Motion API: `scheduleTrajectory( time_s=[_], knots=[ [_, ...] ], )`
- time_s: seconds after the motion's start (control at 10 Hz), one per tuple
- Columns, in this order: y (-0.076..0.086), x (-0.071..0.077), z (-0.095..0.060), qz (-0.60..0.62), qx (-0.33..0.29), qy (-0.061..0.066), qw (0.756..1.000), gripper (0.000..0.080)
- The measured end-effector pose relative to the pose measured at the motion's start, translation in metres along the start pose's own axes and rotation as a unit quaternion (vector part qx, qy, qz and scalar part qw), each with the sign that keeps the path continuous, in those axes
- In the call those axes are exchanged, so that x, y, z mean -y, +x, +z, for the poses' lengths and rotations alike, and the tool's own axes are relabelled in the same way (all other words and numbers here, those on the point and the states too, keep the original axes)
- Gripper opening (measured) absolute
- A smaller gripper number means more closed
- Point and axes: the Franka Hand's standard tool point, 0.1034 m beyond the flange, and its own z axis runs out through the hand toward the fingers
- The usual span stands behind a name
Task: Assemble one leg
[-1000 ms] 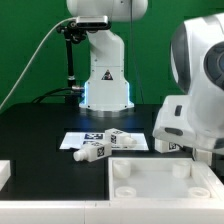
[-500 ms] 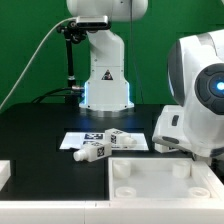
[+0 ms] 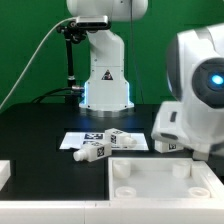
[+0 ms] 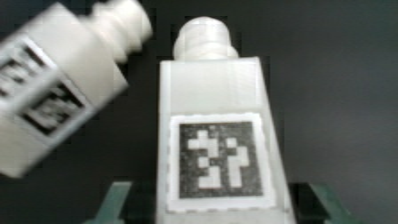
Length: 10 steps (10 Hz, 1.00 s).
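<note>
Between the closed gripper (image 4: pixel 210 205) fingers, the leg (image 4: pixel 214 130) bears a black-and-white tag.

The exterior view looked level and low across the black table (image 3: pixel 40 125) toward the arm's base (image 3: pixel 105 85) and a green backdrop at the far side, with the arm's wrist bulking large and blurred at the exterior view's right, very near the lens. The wrist view looked steeply down from close above the table, filling its picture with two legs, one (image 4: pixel 214 140) centred and another (image 4: pixel 63 80) beside it. Both views shared the table and white tagged legs (image 3: pixel 95 150).
</note>
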Motion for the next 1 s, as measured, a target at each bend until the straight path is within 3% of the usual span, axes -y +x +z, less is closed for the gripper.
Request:
scheduleTrajectory(
  time_s=[0.2,0.3,0.4,0.8,0.9,1.0],
  knots=[
    [0.004,-0.021,-0.06,0.004,-0.034,0.039,0.999,0.0284],
    [0.003,-0.024,-0.08,-0.002,-0.071,0.042,0.997,0.0284],
    [0.007,-0.025,-0.087,-0.005,-0.106,0.037,0.994,0.0284],
    [0.009,-0.014,-0.091,-0.018,-0.216,0.053,0.975,0.0285],
    [0.006,-0.02,-0.11,-0.046,-0.246,0.043,0.967,0.0285],
    [-0.004,-0.029,-0.14,-0.067,-0.273,0.039,0.959,0.0285]
  ],
)
